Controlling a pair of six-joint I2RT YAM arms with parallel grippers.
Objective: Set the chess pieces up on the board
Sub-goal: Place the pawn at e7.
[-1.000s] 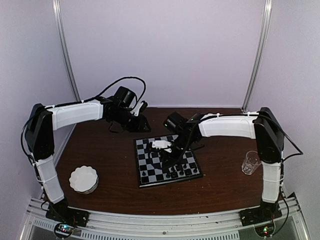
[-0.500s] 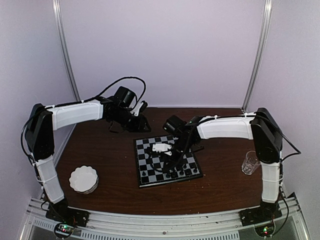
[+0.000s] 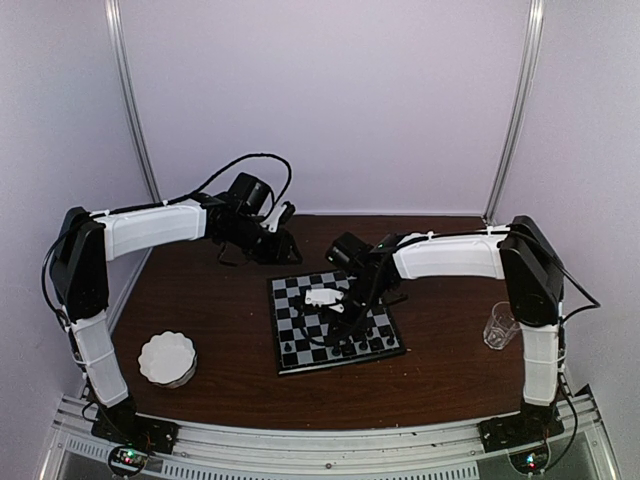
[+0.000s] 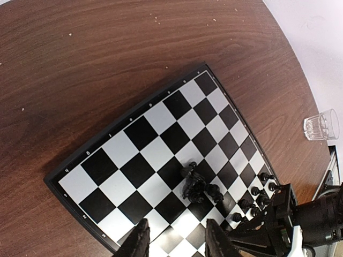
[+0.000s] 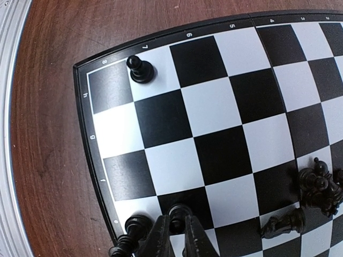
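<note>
The chess pieces (image 4: 195, 184) are tiny, light, hard and quick to topple, so I'd pinch each at its waist; 1 piece (image 5: 179, 214) stands at the edge of the board (image 5: 214, 115) between my right jaws, seemingly closed on it, a heap (image 5: 319, 187) lies nearby, and my left jaws hang open, empty.

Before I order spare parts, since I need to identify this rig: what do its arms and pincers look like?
Both the left arm and right arm have white shell-covered links joined by bulky black joints, with black cables running along them. Each ends in a black wrist and a pincer of two slim tapered fingers: left pincer, right pincer.
</note>
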